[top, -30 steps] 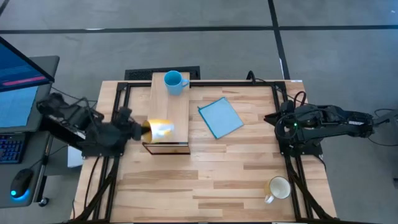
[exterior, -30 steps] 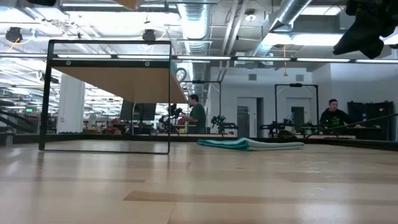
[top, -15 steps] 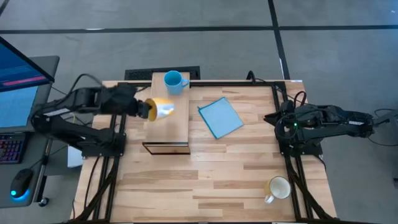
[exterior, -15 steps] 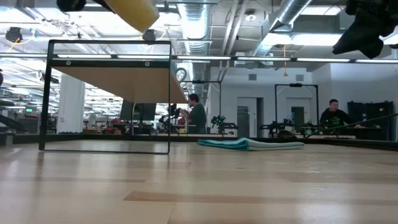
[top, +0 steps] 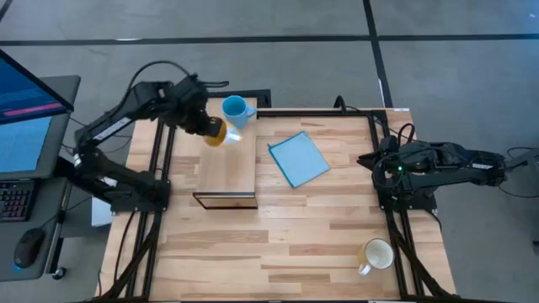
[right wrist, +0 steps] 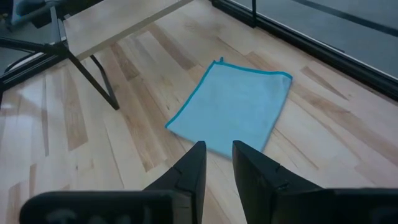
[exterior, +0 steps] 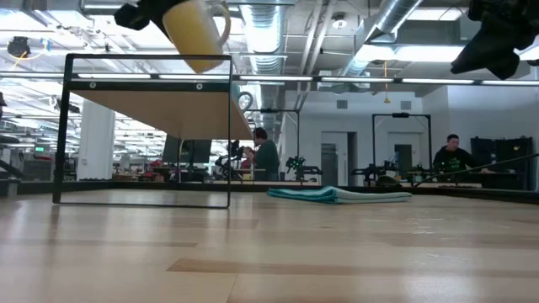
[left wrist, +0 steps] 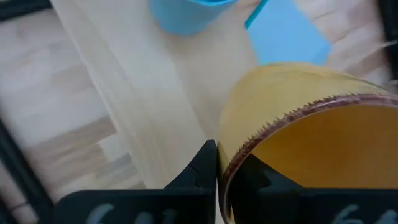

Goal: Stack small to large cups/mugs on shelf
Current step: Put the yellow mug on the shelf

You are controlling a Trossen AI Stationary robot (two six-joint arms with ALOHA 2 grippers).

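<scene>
My left gripper (top: 202, 126) is shut on the orange mug (top: 219, 133), held in the air over the far part of the light-wood shelf (top: 229, 156), just beside the light-blue mug (top: 236, 110) that stands on the shelf top. In the low view the orange mug (exterior: 195, 35) hangs above the shelf top (exterior: 160, 99). The cream-white mug (top: 376, 253) stands on the table near the front right. My right gripper (right wrist: 217, 152) waits at the table's right side, empty, its fingers a narrow gap apart. My left gripper pinches the orange mug's wall at the rim (left wrist: 231, 167), one finger inside the mug and one outside. The fingers come from the table's left, slanting down. The mug is lifted clear of the shelf, nearly upright and slightly tilted, its handle (exterior: 224, 18) away from the gripper.
A flat blue cloth (top: 298, 158) lies on the table right of the shelf; it also shows in the right wrist view (right wrist: 233, 115). People sit in the room behind the table in the low view.
My left gripper has carried the orange mug from over the shelf's near end toward the table's far edge, up to the light-blue mug. The mug has turned from lying tilted to nearly upright and stays clear of the shelf.
</scene>
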